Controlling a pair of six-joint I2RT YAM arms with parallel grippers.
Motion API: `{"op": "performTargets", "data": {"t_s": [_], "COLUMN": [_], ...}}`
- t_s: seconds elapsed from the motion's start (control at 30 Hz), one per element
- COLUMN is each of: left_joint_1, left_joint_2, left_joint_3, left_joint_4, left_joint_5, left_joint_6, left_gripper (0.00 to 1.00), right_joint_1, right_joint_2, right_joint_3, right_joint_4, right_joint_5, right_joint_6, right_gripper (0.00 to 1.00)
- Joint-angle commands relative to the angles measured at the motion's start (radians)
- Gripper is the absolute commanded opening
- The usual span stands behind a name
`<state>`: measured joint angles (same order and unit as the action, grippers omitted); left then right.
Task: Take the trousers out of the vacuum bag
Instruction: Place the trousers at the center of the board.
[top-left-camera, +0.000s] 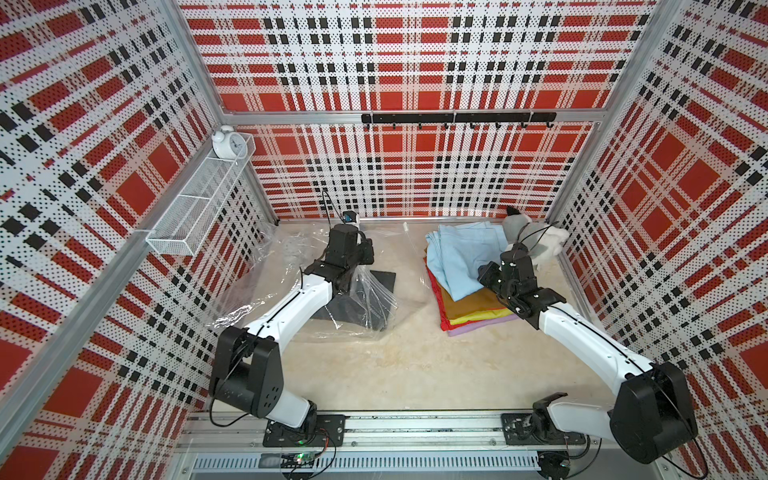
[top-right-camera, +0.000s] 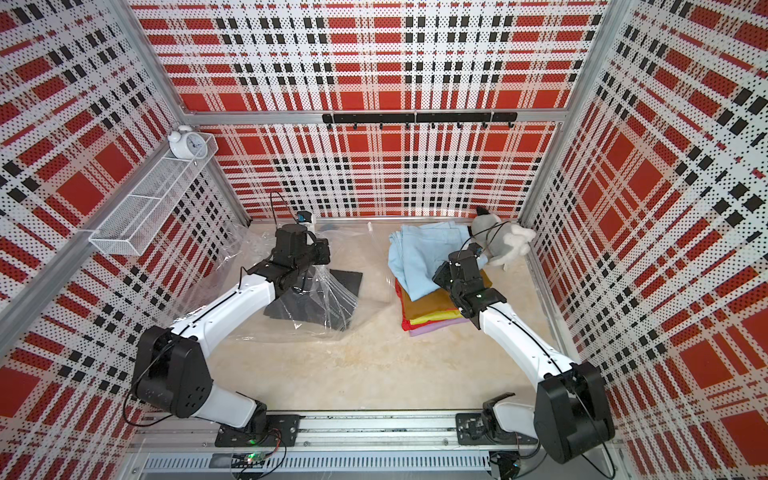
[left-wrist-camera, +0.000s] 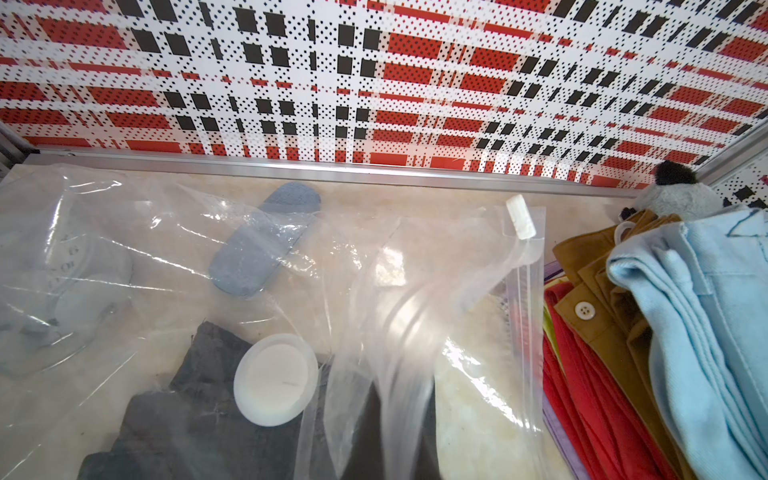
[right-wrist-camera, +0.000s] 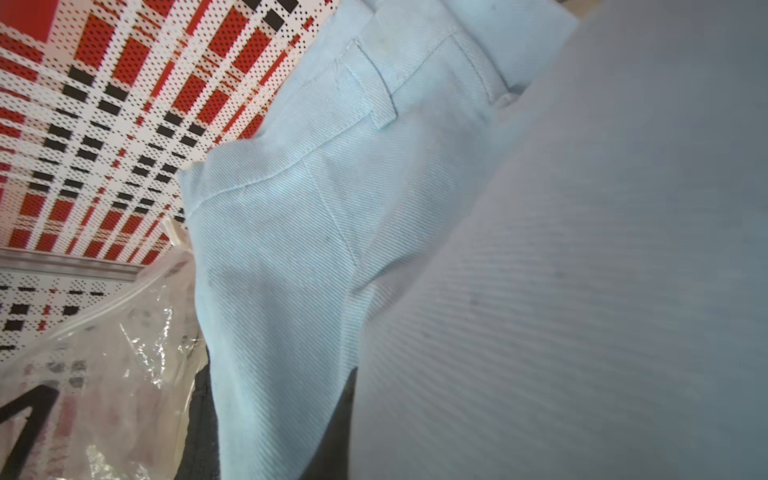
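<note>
Five folded cloth trousers (top-left-camera: 461, 286) lie stacked beside the crinkly clear vacuum bag (top-left-camera: 282, 249), a dark denim pair (top-left-camera: 380, 282) inside it; the left gripper (top-left-camera: 349, 284) pinches its tented film, while the right gripper (top-left-camera: 492, 276), over light-blue twill, hides its jaws.

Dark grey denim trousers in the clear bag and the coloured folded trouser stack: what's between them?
Only the zip edge of the transparent plastic vacuum bag, lying on the beige tabletop; nothing else. Shows in both top views.
</note>
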<state>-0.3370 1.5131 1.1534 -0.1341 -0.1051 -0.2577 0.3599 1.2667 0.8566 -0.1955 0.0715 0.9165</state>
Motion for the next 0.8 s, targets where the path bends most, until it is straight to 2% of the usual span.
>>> {"op": "performTargets", "data": {"t_s": [0.0, 0.07, 0.17, 0.43, 0.6, 0.77], "left_joint_1": [0.007, 0.007, 0.006, 0.006, 0.006, 0.006], "left_joint_2": [0.01, 0.01, 0.009, 0.001, -0.005, -0.006], "left_joint_3": [-0.001, -0.001, -0.001, 0.002, 0.004, 0.007], "left_joint_4": [0.034, 0.034, 0.034, 0.034, 0.034, 0.034], "left_joint_5": [0.007, 0.008, 0.007, 0.014, 0.018, 0.03], "left_joint_6": [0.01, 0.009, 0.012, 0.009, 0.01, 0.007], "left_gripper": [0.0, 0.0, 0.0, 0.0, 0.0, 0.0], "right_joint_1": [0.021, 0.021, 0.021, 0.019, 0.02, 0.019], "right_joint_2": [-0.022, -0.029, -0.049, -0.186, -0.257, -0.224], "right_joint_3": [-0.035, -0.054, -0.069, -0.011, 0.063, 0.143], "right_joint_4": [-0.054, -0.063, -0.103, -0.371, -0.507, -0.464], "right_joint_5": [-0.044, -0.04, -0.019, 0.191, 0.244, 0.244], "right_joint_6": [-0.006, -0.008, -0.019, -0.1, -0.143, -0.219], "right_gripper": [0.36, 0.43, 0.47, 0.55, 0.55, 0.5]}}
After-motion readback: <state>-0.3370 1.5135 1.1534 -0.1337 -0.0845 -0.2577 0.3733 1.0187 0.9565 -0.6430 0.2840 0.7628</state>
